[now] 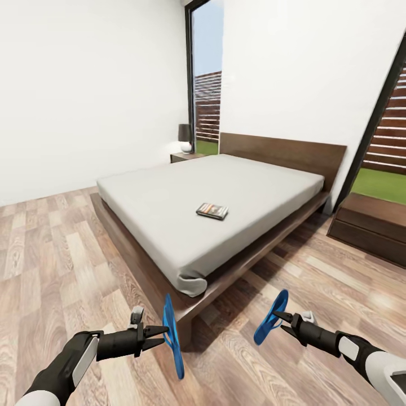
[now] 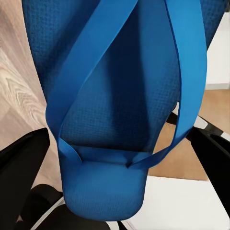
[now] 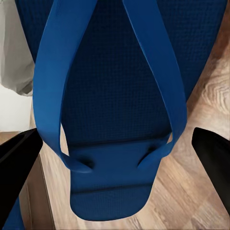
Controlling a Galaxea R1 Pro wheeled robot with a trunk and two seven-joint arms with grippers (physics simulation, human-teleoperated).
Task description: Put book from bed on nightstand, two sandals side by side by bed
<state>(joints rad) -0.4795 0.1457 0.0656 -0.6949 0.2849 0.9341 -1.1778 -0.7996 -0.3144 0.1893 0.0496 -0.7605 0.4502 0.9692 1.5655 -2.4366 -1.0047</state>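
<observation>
Clamped tight on a bright blue sandal (image 1: pixel 172 337) in the left gripper (image 1: pixel 160 336), sole on edge, just off the near corner of the bed (image 1: pixel 169 225). Same deal on the right gripper (image 1: pixel 283 318), pinching the other sandal (image 1: pixel 270 317) a bit further right, over the wood floor (image 1: pixel 51 259). Best bet from here: lower both flat, soles down, toes matching, close together beside the frame. Flat thin soles, thong straps, textured footbeds. Book (image 1: pixel 212 211) lying mid-mattress, not yet moved; far nightstand (image 1: pixel 186 156) beside the headboard.
</observation>
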